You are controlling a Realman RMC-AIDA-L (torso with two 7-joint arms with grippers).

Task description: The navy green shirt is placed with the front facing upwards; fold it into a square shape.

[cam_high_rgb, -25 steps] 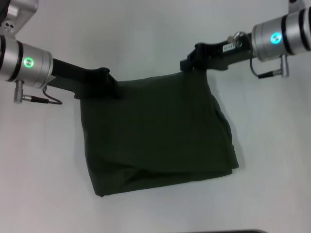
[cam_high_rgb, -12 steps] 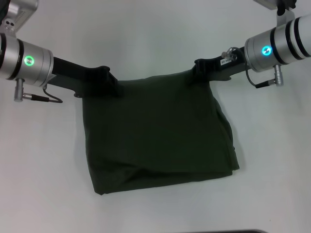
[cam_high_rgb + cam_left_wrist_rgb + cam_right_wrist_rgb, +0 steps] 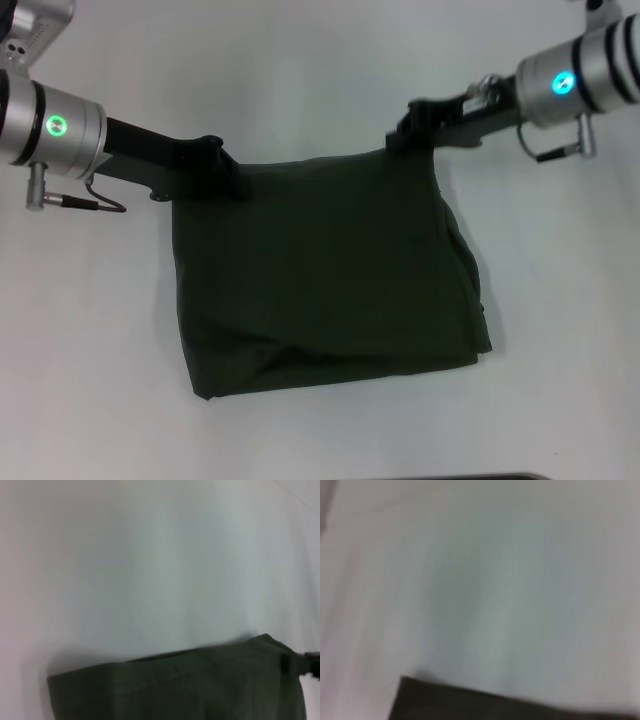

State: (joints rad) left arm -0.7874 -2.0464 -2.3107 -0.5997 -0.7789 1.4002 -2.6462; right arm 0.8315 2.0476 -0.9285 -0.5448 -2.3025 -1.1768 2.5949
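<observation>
We see the white tabletop (image 3: pixel 300 60) carrying the navy green shirt (image 3: pixel 325 270), folded roughly square, matte cotton, midway. Left gripper (image 3: pixel 225 180) and right gripper (image 3: pixel 405 135) meet its far corners; grip indiscernible. Wrist views show cloth edge and, in the left one, the right gripper's tip.

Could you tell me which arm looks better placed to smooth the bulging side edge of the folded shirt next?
Probably the right. The shirt bulges along its right-hand edge, and the right gripper sits at that side's far corner. The left gripper is at the opposite far corner, where the edge lies straighter.
</observation>
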